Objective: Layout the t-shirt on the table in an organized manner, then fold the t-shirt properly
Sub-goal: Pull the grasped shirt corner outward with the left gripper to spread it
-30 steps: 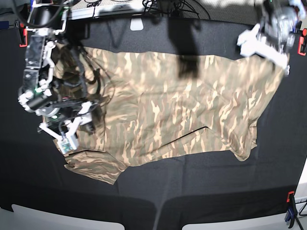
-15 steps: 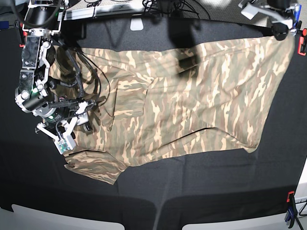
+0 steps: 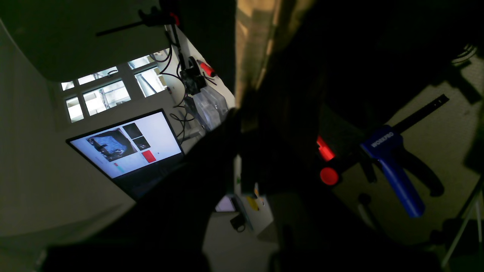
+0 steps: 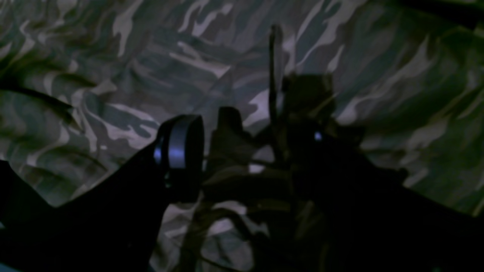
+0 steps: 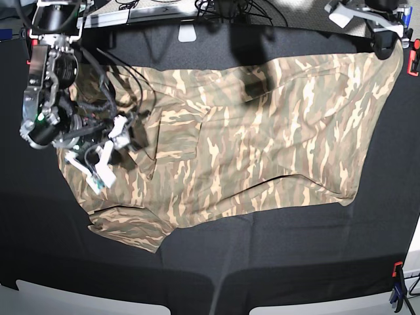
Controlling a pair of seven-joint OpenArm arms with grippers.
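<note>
The camouflage t-shirt (image 5: 249, 151) lies spread across the black table (image 5: 275, 262), one sleeve reaching toward the front left. Its far right corner is drawn up to my left gripper (image 5: 387, 41), which is shut on that fabric at the table's back right edge. In the left wrist view only a dim strip of the t-shirt (image 3: 257, 41) shows between dark fingers. My right gripper (image 5: 105, 152) hovers open over the shirt's left part, holding nothing. Camouflage t-shirt cloth (image 4: 113, 75) fills the right wrist view behind the open right gripper (image 4: 245, 136).
Red clamps (image 5: 413, 62) (image 5: 29, 49) sit at the back edges and a blue one (image 5: 396, 289) at the front right. A white block (image 5: 187, 33) rests at the back edge. Off the table are a blue clamp handle (image 3: 393, 166) and a laptop (image 3: 124, 147).
My right gripper has moved a little toward the back and right over the shirt's left part. The left gripper has lifted the corner higher.
</note>
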